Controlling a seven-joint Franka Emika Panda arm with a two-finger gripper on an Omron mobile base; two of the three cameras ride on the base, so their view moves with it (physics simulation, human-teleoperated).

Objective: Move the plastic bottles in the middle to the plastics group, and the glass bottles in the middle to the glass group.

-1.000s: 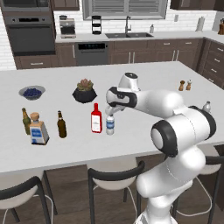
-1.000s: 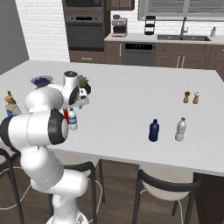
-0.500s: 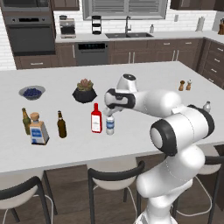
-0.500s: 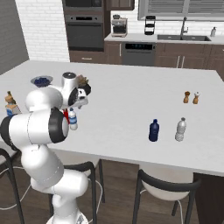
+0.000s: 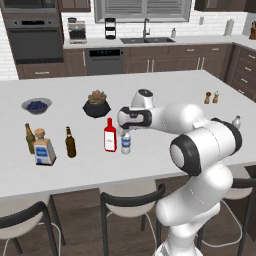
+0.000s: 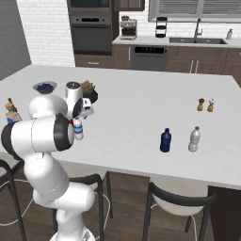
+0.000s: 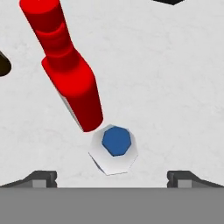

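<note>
The gripper [image 5: 127, 129] hangs just above the small water bottle [image 5: 126, 144], which stands upright on the white counter [image 5: 165, 95] just right of the red bottle [image 5: 110, 136]. In the hand view the fingertips [image 7: 43, 178] sit wide apart at the bottom corners, so the gripper is spread, with the water bottle's blue cap [image 7: 116, 141] between and a little ahead of them and nothing pinched.

The left base view shows the row to the left: the brown beer bottle [image 5: 70, 143], then the square clear bottle [image 5: 43, 150] and the olive-green bottle [image 5: 29, 138] near the left edge, with a bowl of blueberries [image 5: 36, 105] and a potted plant [image 5: 97, 103] farther back. The right base view shows the dark blue bottle [image 6: 165, 140] and the greyish clear bottle [image 6: 194, 139] standing side by side, well apart from the water bottle [image 6: 78, 130] and to its right. There the robot's own arm hides the red bottle and beer bottle. Salt and pepper shakers [image 6: 205, 105] stand farther back on the right.
</note>
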